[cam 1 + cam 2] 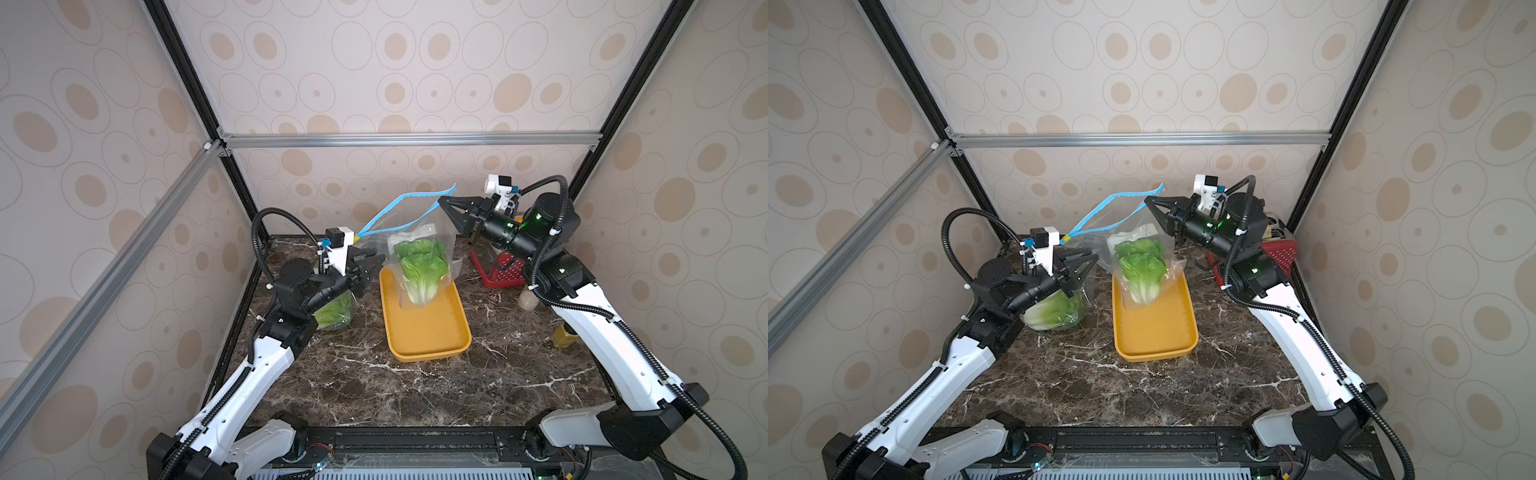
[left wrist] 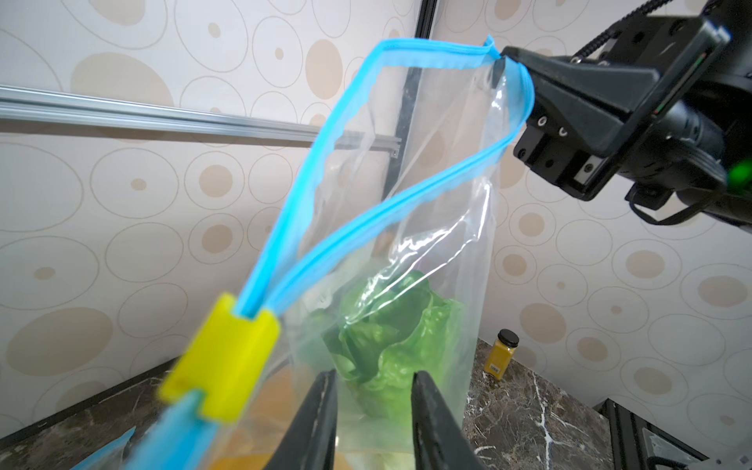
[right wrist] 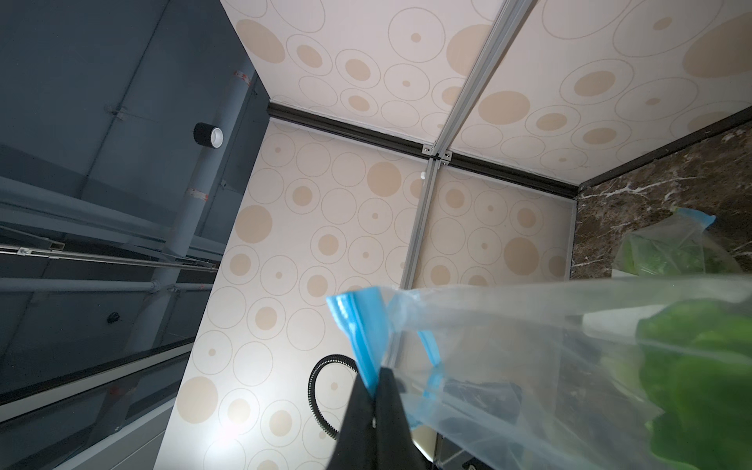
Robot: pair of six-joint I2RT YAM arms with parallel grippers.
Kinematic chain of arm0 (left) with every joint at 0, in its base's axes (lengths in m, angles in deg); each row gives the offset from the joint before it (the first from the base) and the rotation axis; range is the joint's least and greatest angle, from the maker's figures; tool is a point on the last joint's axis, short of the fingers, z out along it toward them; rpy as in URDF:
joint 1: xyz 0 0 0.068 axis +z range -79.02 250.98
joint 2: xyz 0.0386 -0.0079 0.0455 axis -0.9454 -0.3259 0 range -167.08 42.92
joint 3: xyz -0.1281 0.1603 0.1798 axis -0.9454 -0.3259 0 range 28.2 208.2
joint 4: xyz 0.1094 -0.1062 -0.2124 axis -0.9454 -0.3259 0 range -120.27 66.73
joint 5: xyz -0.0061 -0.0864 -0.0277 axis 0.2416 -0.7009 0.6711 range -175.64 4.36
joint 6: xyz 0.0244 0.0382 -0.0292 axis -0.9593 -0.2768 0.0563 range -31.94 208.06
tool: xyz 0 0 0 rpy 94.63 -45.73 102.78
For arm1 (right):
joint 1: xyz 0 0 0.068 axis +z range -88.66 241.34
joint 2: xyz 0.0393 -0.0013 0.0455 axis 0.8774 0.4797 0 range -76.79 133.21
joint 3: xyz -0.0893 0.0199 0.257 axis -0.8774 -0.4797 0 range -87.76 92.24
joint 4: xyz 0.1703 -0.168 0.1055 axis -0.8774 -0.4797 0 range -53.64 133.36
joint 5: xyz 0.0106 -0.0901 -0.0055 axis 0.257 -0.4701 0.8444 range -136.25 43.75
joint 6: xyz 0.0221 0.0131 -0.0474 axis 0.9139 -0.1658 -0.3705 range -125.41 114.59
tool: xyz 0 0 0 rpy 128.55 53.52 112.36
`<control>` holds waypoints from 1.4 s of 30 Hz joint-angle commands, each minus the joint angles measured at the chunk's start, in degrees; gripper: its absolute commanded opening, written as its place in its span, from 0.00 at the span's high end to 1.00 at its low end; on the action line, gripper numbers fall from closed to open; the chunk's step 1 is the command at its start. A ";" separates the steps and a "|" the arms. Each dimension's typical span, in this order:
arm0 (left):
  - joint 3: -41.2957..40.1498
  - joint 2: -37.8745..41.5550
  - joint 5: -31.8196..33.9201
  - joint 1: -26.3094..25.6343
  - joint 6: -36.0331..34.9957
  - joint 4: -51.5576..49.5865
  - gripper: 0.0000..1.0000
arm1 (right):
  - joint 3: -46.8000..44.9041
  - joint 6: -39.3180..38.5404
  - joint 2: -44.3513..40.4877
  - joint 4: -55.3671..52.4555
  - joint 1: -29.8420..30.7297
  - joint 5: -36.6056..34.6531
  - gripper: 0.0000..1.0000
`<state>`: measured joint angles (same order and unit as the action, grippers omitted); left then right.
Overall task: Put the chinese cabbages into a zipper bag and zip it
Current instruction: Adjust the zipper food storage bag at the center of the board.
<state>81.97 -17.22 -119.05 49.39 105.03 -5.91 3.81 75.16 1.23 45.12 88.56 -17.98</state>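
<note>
My right pincer (image 1: 441, 203) is clamped tight on one corner of the zipper bag (image 1: 384, 226), pinching the blue zip track (image 2: 366, 228) and holding the bag up above the far end of the yellow tray (image 1: 424, 332), at the middle of both top views. My left pincer (image 2: 372, 378) is partly open with nothing in it. In the left wrist view the fingers stand apart in front of the bag film, and the yellow slider (image 2: 221, 362) sits just beside them, not between them.

The chinese cabbage (image 1: 422, 270) hangs inside the bag. It may be two heads overlapped; I cannot tell. Its long axis runs up and down the frame in the top views, with the white base pointing to the lower edge and the leaves toward the bag's mouth. Another cabbage head (image 1: 1054, 311) lies in clear plastic on the marble table (image 1: 415, 386), under my left arm at centre left.

The mouth gapes, with the two tracks parted from the slider to my right pincer's corner, so I judge that zipping is the step in hand. Next, my left pincer must shift sideways onto the slider, close on it, and draw it along the track toward the upper right while my right pincer holds the track taut.
</note>
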 commanded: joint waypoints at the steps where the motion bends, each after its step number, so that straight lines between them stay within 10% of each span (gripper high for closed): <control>1: -0.21 1.84 -1.31 0.29 0.43 4.26 0.68 | -0.88 2.55 -1.66 4.76 -0.91 -0.13 1.00; 19: -0.73 4.57 6.38 0.32 -8.42 -6.45 0.58 | 0.58 4.81 -1.95 5.08 -2.35 1.96 1.00; 35: 3.50 -1.88 -2.48 0.40 -6.31 3.23 0.57 | 1.29 5.78 -2.25 5.00 -2.69 2.93 1.00; 42: 4.96 -3.50 -6.54 0.40 -5.67 3.33 0.77 | 0.16 6.33 -3.12 5.51 -3.90 2.71 1.00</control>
<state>84.40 -20.91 -121.94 49.46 99.11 -5.40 3.57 79.42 0.48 46.43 85.52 -15.94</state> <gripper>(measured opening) 0.251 0.041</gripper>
